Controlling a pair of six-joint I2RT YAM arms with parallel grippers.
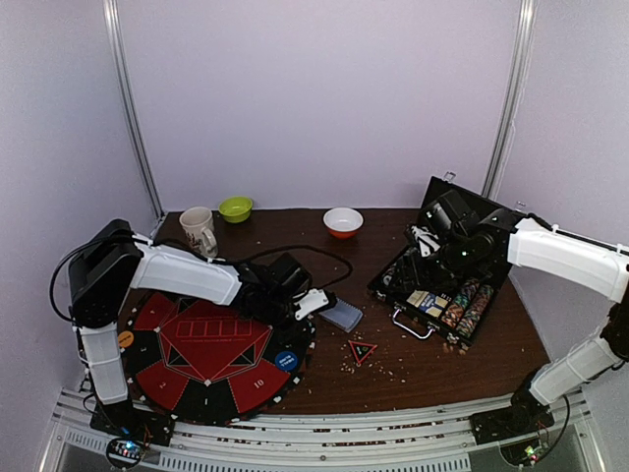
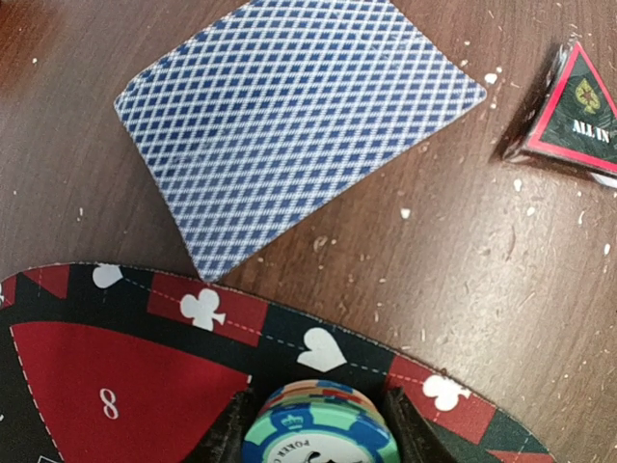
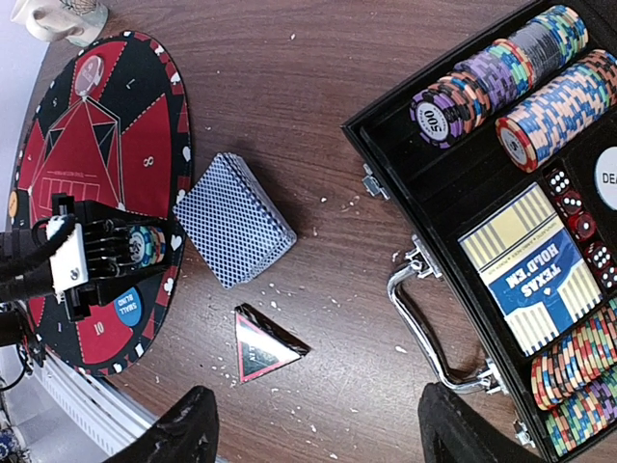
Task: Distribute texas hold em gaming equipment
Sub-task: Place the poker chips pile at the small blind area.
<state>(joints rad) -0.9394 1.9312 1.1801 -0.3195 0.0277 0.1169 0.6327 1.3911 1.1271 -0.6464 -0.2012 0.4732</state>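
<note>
My left gripper (image 1: pixel 313 303) is shut on a short stack of striped poker chips (image 2: pixel 318 434) and holds it at the right edge of the round red-black mat (image 1: pixel 211 359). It also shows in the right wrist view (image 3: pixel 145 246). The grey-blue card deck (image 1: pixel 341 315) (image 2: pixel 299 116) (image 3: pixel 234 218) lies just right of the mat. The red-black triangle marker (image 1: pixel 362 350) (image 2: pixel 578 106) (image 3: pixel 262 342) lies in front of it. A blue button (image 1: pixel 286 361) (image 3: pixel 126 303) and an orange button (image 1: pixel 126 338) sit on the mat. My right gripper (image 3: pixel 318 439) (image 1: pixel 425 241) is open and empty, high above the table beside the case.
The open black chip case (image 1: pixel 418 317) (image 3: pixel 386 164) lies at the right with chip rows (image 3: pixel 501 77), a boxed deck and dice. A mug (image 1: pixel 199 230), a green bowl (image 1: pixel 235 208) and an orange bowl (image 1: pixel 343 222) stand at the back. Crumbs dot the table.
</note>
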